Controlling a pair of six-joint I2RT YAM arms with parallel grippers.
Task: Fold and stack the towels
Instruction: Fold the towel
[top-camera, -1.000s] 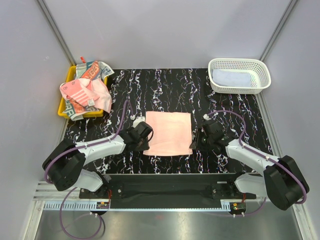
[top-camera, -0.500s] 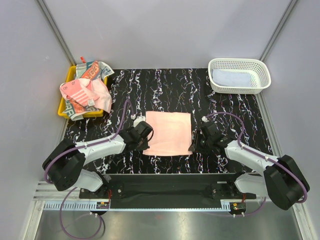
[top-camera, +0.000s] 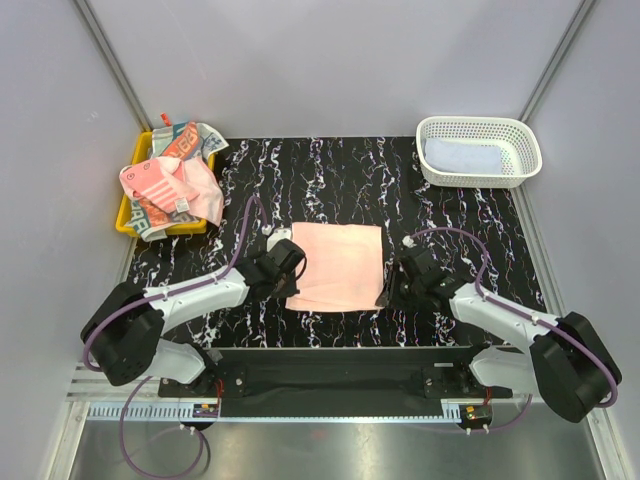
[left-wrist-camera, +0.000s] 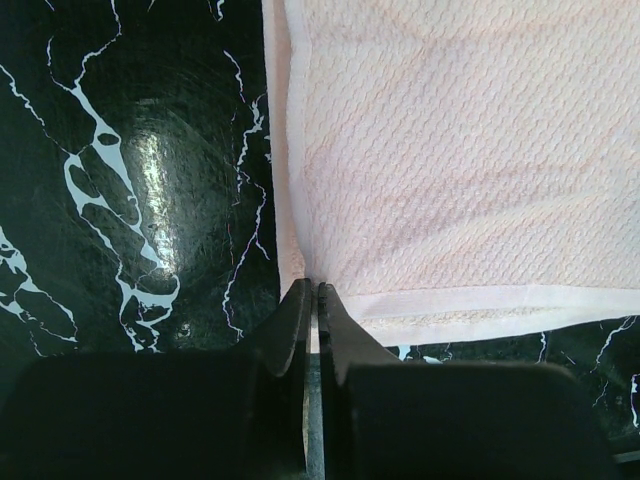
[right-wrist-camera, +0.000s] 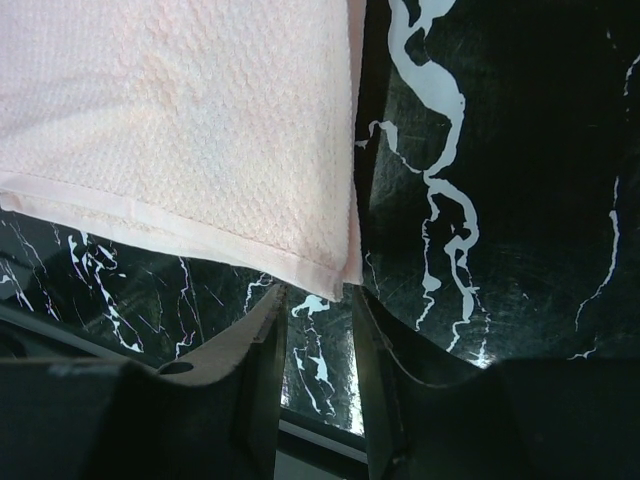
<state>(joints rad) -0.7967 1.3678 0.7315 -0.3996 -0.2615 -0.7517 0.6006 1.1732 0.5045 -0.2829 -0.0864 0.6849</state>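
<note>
A plain pink towel (top-camera: 338, 265) lies flat on the black marbled table, between my two grippers. My left gripper (top-camera: 291, 291) is shut on its near-left corner; in the left wrist view the jaws (left-wrist-camera: 312, 292) pinch the hem of the pink towel (left-wrist-camera: 450, 150). My right gripper (top-camera: 384, 297) stands open at the near-right corner. In the right wrist view that corner of the pink towel (right-wrist-camera: 180, 130) ends just above the gap of the right gripper (right-wrist-camera: 318, 300), not between the fingers. More towels (top-camera: 170, 182) are piled in the yellow tray. A pale blue one (top-camera: 462, 156) lies in the basket.
The yellow tray (top-camera: 124, 215) sits at the table's far left edge. The white lattice basket (top-camera: 530, 152) stands at the far right. Grey walls close in the back and both sides. A black rail runs along the near edge by the arm bases.
My left gripper has closed on the pink towel's near-left corner. My right gripper has crept a little toward the near-right corner, its jaws as wide as before.
</note>
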